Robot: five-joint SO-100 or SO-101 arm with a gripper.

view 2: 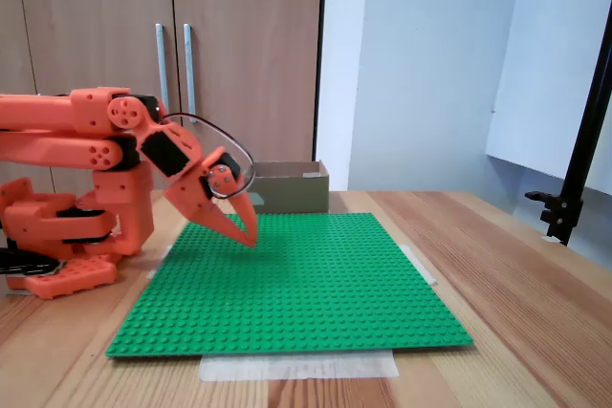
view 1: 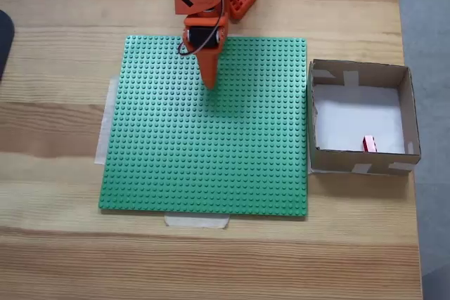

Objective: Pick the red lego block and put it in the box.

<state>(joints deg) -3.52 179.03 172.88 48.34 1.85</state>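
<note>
One strip of pale tape (view 1: 197, 221) pokes out from under the nearest edge of the green baseplate (view 1: 211, 145), which covers the middle of the wooden surface (view 1: 63, 173). Just right of the baseplate in the top-down fixed view sits the box (view 1: 360, 163), and the red lego block (view 1: 369, 144) already lies on its white floor, close against the near wall toward the right corner. Farther back, the fingers (view 1: 209, 83) hang over the far part of the baseplate, well apart from the box; in the side fixed view the fingers (view 2: 251, 236) are pressed together to a point with nothing between them, tips just above the studs. Behind them the arm folds back toward its orange base (view 1: 239, 1) at the far edge. Judging by this, the placing is done and only parking the arm seems left.
</note>
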